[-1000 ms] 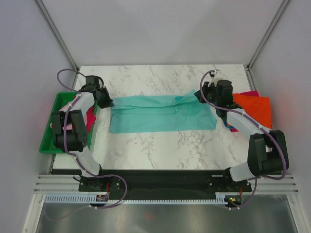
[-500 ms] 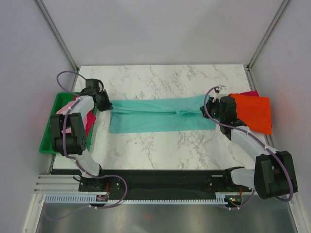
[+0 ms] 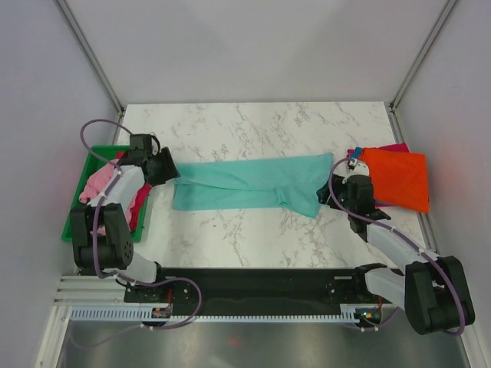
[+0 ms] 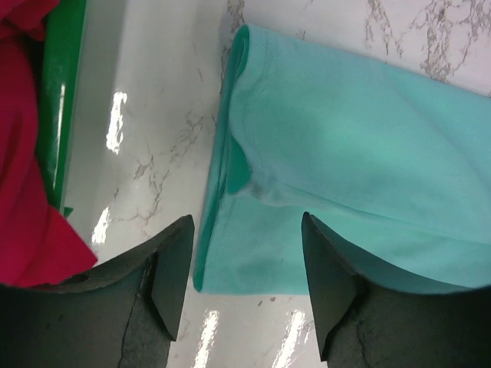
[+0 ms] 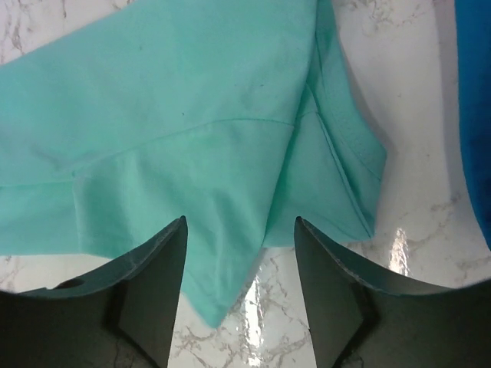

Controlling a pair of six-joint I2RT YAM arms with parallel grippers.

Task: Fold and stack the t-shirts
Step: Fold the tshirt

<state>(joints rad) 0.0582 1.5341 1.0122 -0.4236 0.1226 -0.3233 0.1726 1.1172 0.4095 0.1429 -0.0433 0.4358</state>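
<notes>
Two end effectors: left point(image 3: 163, 165) and right point(image 3: 337, 196) both have jaws apart with nothing between them. Wrist views agree: left point(image 4: 245, 218), right point(image 5: 240, 222), each just above the cloth.
Teal t-shirt point(image 3: 245, 182): lies as a long band across the middle of the surface point(image 3: 253, 130). Left end sits near the left edge, right end near the right-edge pile.
Left end point(image 4: 368, 153): layers are offset, with the upper fold short of the lower hem.
Right end point(image 5: 153, 115): skewed. A pointed corner sticks out toward the near edge, and a sleeve flap is folded beside it.
Other shirts: orange shirt point(image 3: 395, 178) at the right edge, with magenta showing behind it and blue cloth point(image 5: 476, 115) under it. Pink shirt point(image 3: 98, 184) and red cloth point(image 4: 19, 192) are in the green tray point(image 3: 88, 162) at the left edge.
Stage (judgement): long fold is down and released; the cross fold and stacking are not done.
Risk 1: a pinch on the offset left end takes only the top layer, so the band peels open.
Risk 2: folding with the skewed right corner out locks in a crooked packet.
Risk 3: right end effector is near the pile, so a wide sweep could drag the orange shirt.
Risk 4: left end effector is beside the tray and could snag the red cloth hanging over the rim.
Writing: none readable on the shirts, tray or arms.
</notes>
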